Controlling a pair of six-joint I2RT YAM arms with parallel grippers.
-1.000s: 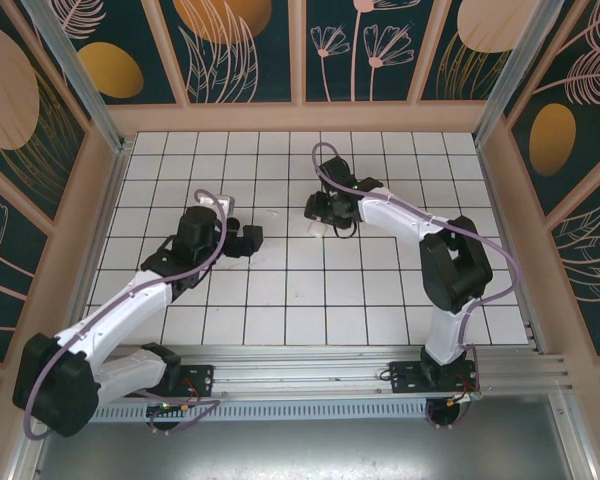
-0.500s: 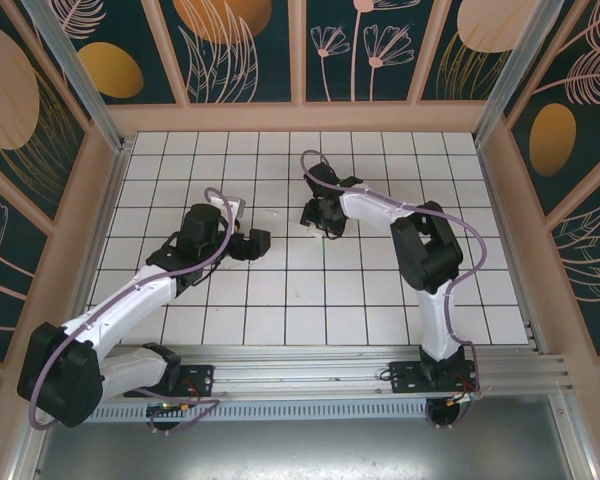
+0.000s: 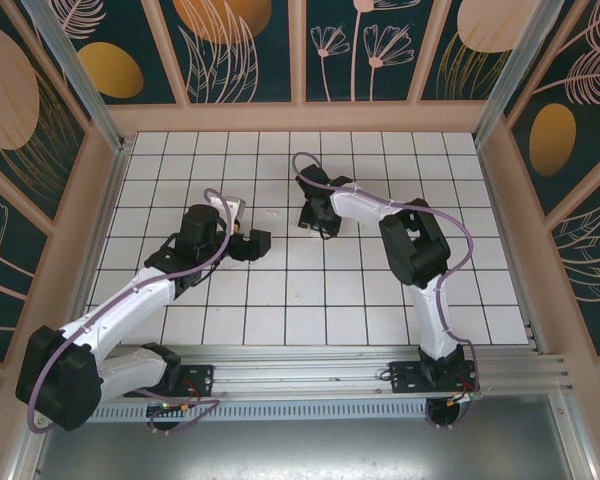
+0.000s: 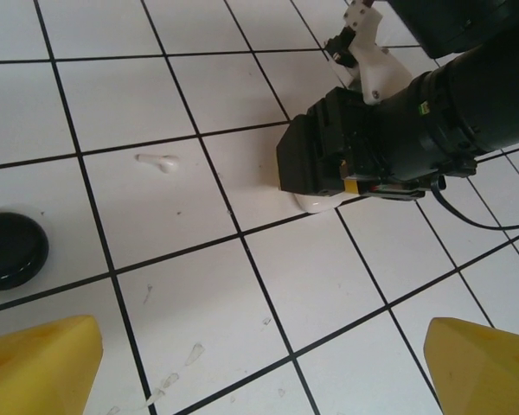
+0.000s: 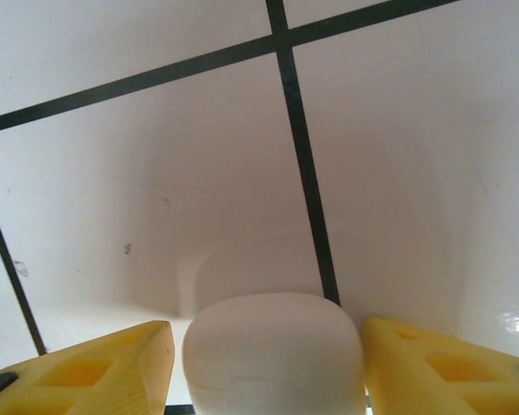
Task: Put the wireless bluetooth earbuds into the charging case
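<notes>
Glossy white, black-gridded desk (image 3: pixel 280 290) within floral-panelled walls (image 3: pixel 240 50); left claw (image 4: pixel 259 367) released, empty; right claw (image 5: pixel 264 372) flanks smooth rounded white case (image 5: pixel 272 341), grip indeterminate.

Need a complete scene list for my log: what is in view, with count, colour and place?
Small plastic earbud with a short stem: one, white, lying alone on a tile.
Rounded smooth charging case: one, white, on the table between the right hand's fingers.
Round glossy disc-like thing: one, black, on a tile this side of the earbud; what it is I cannot tell.
Tiled table: one, white with black grid lines.
Patterned walls: dark teal with orange and pink plants, around the table.
Left hand: one, yellow fingertips, wide open above the tiles.
Right hand: one, yellow fingertips flanking the case; contact unclear.
</notes>
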